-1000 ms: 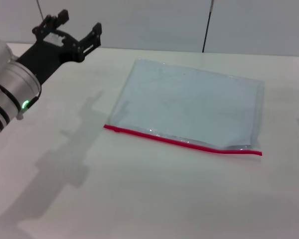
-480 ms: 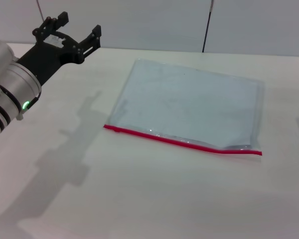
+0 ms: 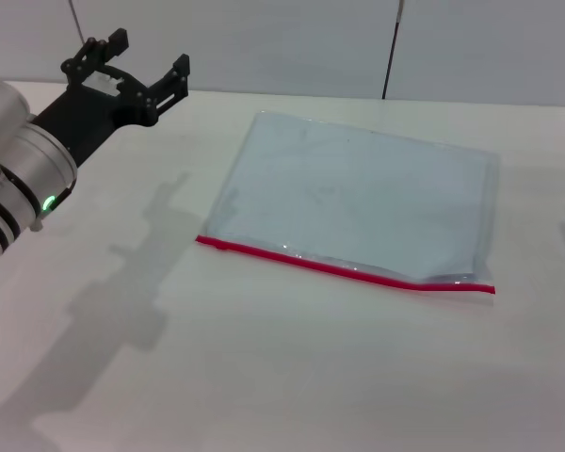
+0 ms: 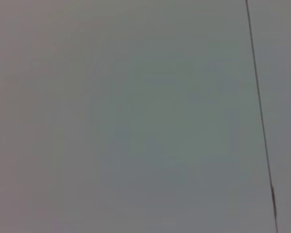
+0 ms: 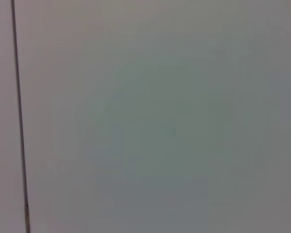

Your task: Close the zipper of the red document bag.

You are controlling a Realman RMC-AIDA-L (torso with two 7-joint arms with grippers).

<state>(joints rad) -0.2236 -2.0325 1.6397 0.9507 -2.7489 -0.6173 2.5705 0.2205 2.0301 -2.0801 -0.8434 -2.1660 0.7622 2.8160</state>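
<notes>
Jaws of the left gripper (image 3: pixel 149 58) stand spread wide and released, with nothing between the 2 black fingers, held up in the air above the far left part of the bench, well apart from the bag and on the far-left side of it.

Flat on the bench lies the red document bag (image 3: pixel 358 202), a large rectangular pouch of translucent pale bluish plastic, its face slightly rippled. It sits a little skewed, its long edges slanting so that the right end lies nearer the robot than the left end. Along the bag's near long edge runs the zipper (image 3: pixel 344 268), a thin bright red strip reaching from the bag's near left corner to a point just past its near right corner. Near the right end of that edge the plastic puckers up slightly behind the strip. The slider is too small to pick out.

Left of the bag, the left gripper's black bracket joins a silver cylindrical wrist with a small green light, and the arm's shadow falls on the bench between the gripper and the bag's left short edge. The white matt bench (image 3: pixel 292 377) carries the bag alone in the visible area. Beyond the bag's far edge rises a pale grey wall (image 3: pixel 264 42) with a thin dark vertical seam.

Both wrist views show only that plain grey surface and a dark line. The right gripper is out of sight in every view.
</notes>
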